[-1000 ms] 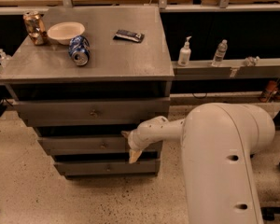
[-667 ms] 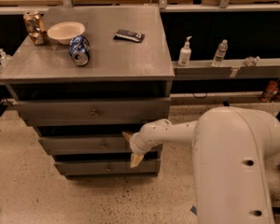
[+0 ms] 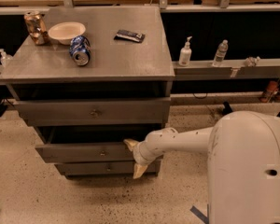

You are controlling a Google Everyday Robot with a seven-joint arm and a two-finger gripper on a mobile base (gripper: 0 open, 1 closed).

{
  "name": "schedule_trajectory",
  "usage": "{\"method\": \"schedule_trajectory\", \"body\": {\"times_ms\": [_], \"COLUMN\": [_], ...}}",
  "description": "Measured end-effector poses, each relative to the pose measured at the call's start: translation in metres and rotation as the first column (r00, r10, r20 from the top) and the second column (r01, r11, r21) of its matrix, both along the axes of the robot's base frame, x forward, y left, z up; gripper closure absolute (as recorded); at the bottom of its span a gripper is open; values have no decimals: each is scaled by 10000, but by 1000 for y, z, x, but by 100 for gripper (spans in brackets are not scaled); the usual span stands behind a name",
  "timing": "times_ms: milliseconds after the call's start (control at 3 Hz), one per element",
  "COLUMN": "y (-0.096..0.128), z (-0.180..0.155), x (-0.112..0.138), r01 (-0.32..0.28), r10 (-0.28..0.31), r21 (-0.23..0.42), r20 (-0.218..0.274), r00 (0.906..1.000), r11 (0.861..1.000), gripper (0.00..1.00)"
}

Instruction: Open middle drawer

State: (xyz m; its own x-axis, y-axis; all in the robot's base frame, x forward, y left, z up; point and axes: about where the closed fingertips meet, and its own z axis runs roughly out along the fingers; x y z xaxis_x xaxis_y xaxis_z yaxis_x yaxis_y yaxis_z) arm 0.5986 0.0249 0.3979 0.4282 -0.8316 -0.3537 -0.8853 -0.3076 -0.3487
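While the middle drawer (image 3: 79, 152) sits at 7 o'clock of the view, seemingly a little out of the gray cabinet (image 3: 130, 59), the gripper (image 3: 134, 157) is at 3 o'clock of its round knob (image 3: 102, 152). Its fingers (image 3: 129, 144) are spread over the front's right end, probably to hook and pull it.

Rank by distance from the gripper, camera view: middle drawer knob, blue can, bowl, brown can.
Gripper is at the middle drawer front's right end.
1. Knob, just left.
2. Blue can, on top.
3. Bowl, behind it.
4. Brown can, back-left corner.
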Motion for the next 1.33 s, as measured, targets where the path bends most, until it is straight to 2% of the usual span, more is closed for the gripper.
{"method": "schedule_trajectory", "body": {"times_ms": [333,667,1000,1333], "y": [0,0,0,-1], "z": [2,4,4,6], "x": [0,0,0,1], "r01": [0,0,0,21], "r10": [0,0,0,-21], "r21": [1,1,3,53], "r20": [-1,-1,0,8], "r00": [10000,10000,10000,10000], "r11": [10000,10000,10000,10000], "gripper": [31,21,0,0]}}
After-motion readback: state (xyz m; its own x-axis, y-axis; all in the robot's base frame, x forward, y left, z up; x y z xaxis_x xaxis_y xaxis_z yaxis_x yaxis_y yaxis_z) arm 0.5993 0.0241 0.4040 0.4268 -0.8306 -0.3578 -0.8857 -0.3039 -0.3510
